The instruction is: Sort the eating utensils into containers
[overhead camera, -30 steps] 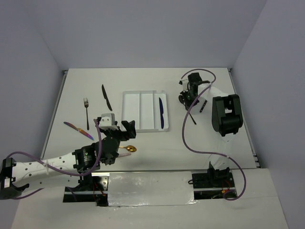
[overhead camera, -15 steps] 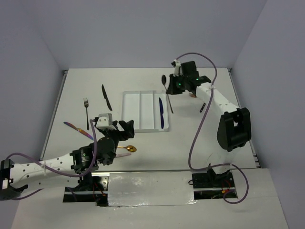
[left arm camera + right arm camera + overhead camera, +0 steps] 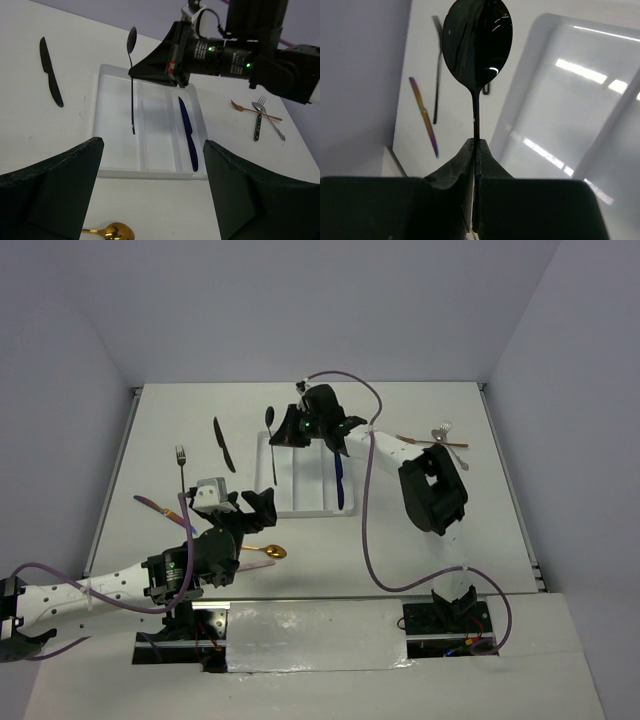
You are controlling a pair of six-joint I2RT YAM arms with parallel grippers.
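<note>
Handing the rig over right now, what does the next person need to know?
Right gripper shut on black spoon, bowl up, handle pointing down into the tray's left compartment.
Left gripper open, empty, near gold spoon.
Done: blue knife in right compartment.
Left: release black spoon; then gold spoon, black knife, fork, purple piece, and crossed pile at right, all on the table.

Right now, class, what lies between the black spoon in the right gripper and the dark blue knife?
Only the empty middle compartment of the white plastic tray, seen in the left wrist view between black spoon and dark blue knife.
</note>
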